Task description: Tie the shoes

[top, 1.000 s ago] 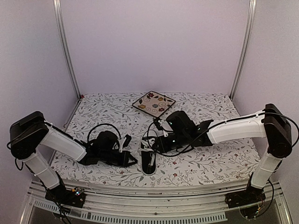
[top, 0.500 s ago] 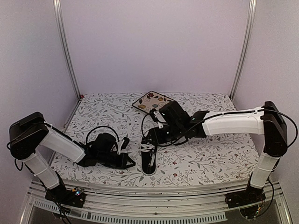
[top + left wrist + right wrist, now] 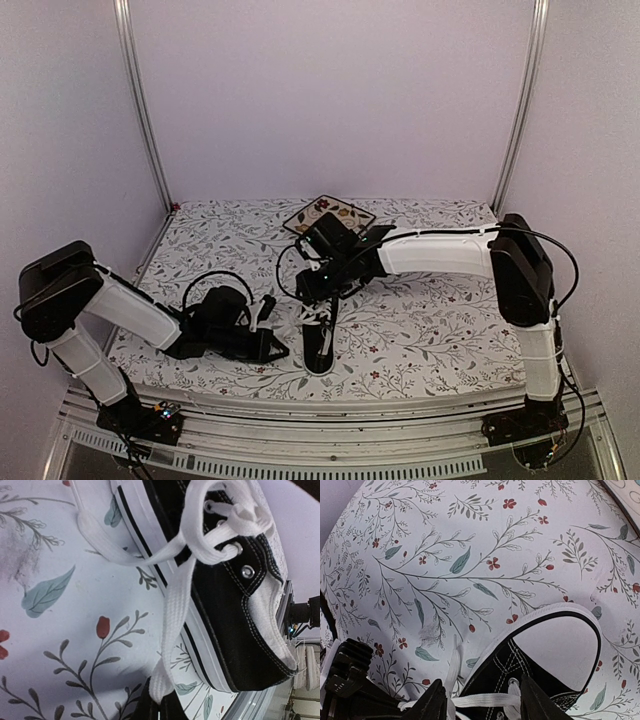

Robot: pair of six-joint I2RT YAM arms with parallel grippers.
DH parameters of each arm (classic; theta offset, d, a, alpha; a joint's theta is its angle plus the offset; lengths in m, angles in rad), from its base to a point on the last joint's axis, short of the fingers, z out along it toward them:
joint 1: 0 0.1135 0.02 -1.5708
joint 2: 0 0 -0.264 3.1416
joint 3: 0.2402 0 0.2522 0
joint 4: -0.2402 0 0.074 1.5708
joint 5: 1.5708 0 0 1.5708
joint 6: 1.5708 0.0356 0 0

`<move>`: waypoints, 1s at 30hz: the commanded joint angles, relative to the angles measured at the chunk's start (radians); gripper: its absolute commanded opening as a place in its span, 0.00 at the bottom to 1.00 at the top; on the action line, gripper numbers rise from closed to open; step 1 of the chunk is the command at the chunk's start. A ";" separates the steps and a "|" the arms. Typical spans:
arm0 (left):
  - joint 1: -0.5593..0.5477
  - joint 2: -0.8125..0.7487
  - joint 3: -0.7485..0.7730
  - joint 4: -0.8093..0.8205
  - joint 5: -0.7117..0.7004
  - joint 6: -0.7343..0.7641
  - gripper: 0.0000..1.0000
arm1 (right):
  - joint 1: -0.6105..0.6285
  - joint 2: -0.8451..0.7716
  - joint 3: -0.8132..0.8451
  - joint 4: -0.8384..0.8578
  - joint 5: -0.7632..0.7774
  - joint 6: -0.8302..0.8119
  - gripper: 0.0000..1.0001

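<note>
The table (image 3: 440,340) has a white cloth on it with little leaves and red flowers. The walls (image 3: 330,100) around it are plain and pale purple. Two shiny metal posts (image 3: 140,110) stand in the back corners. A square plate (image 3: 330,218) with flowers on it lies at 12 o'clock on the table, close to the back wall.

The black shoe (image 3: 319,350) lies at 6 o'clock on the table, near the front edge. Its white toe cap (image 3: 560,650) points to 12 o'clock, toward the plate.

The left gripper (image 3: 278,345) is low on the cloth at 9 o'clock from the shoe, just beside it. Its fingers (image 3: 172,711) are shut tight. A flat white lace (image 3: 175,610) runs from the shoe's side down to the fingertips, and they seem to pinch its end, but that part sits at the very edge of the left wrist view.

The right gripper (image 3: 318,295) hangs over the shoe at 12 o'clock from it. Its two fingers (image 3: 432,702) are apart, about half way. One is on each side of the laced part of the shoe. They hold nothing.
</note>
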 commanded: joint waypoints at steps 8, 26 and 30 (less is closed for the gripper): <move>0.001 -0.024 -0.027 0.039 0.033 -0.002 0.00 | 0.023 0.118 0.186 -0.059 -0.040 -0.113 0.55; -0.001 -0.074 -0.112 0.064 0.020 -0.045 0.00 | 0.020 0.183 0.312 -0.042 -0.011 -0.088 0.41; -0.001 -0.076 -0.113 0.064 0.021 -0.045 0.00 | 0.020 0.239 0.316 -0.033 -0.012 -0.081 0.38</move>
